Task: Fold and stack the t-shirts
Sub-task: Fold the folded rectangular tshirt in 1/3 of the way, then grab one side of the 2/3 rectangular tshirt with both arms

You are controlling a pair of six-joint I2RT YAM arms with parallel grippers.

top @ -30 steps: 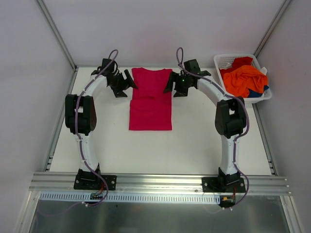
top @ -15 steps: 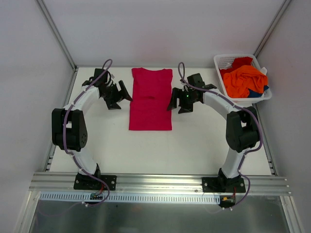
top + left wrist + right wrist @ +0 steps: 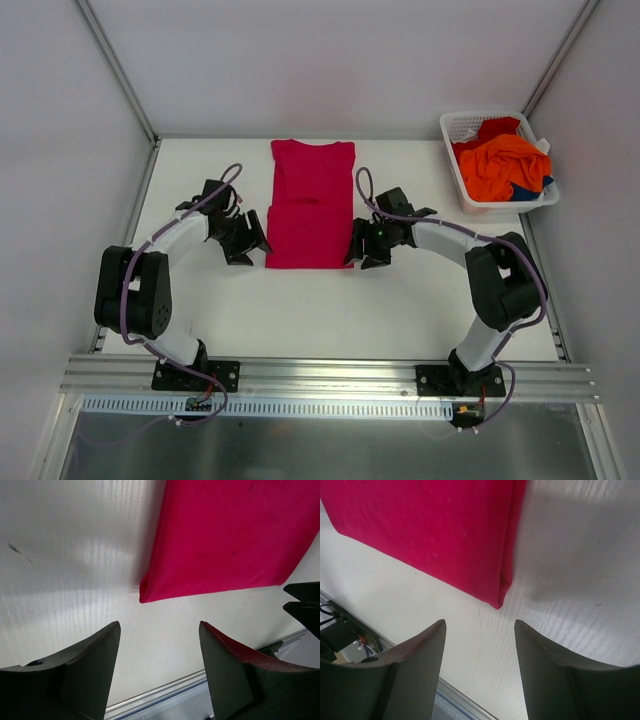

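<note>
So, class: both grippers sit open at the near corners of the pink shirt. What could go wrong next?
1. The pink shirt lies in layers; the left gripper might pinch only the top one.
2. The right gripper could grab unevenly, skewing the fold.
3. Fingers might scrape the table instead of catching cloth.

Two slim arms are showing white link shells broken by bulky black joint housings. A thin purple cable is looping along each arm from base to wrist. Each arm is sitting on a black base plate bolted to a silver aluminium rail. The left gripper [image 3: 249, 236] and right gripper [image 3: 358, 243] are wearing matte black, wedge-shaped fingers [image 3: 85, 670].
</note>
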